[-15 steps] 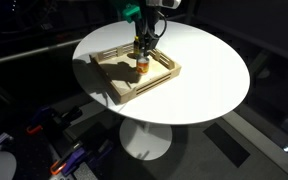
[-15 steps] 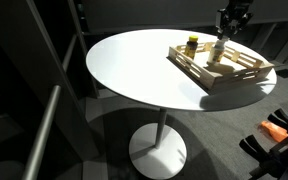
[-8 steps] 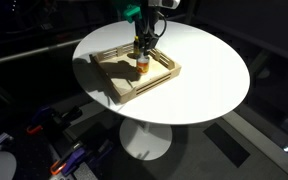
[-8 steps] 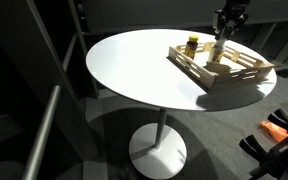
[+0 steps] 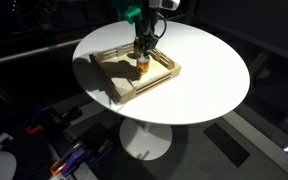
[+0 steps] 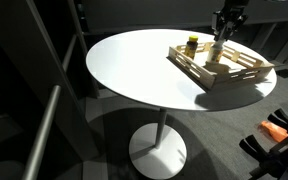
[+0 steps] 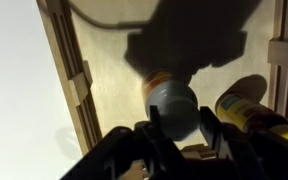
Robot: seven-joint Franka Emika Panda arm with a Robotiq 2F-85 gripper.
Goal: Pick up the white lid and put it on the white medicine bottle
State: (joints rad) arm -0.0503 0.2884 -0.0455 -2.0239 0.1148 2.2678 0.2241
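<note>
White medicine bottle [image 7: 162, 84] unmoved, jaws closed around it

You are working under one strong light from above. It is washing the white table [image 5: 214, 70] [image 6: 134, 70] bright in both exterior views, while everything around it is sinking into near black. The wooden tray [image 5: 119, 88] is throwing a soft shadow to one side, and the table is casting a broad one on the floor [image 6: 114, 118]. The wrist view is looking dim and yellowish. The gripper [image 7: 181, 128] is sitting dark and blurred near the lens, its shadow is darkening the tray floor, and the table strip is glaring out to plain white.
</note>
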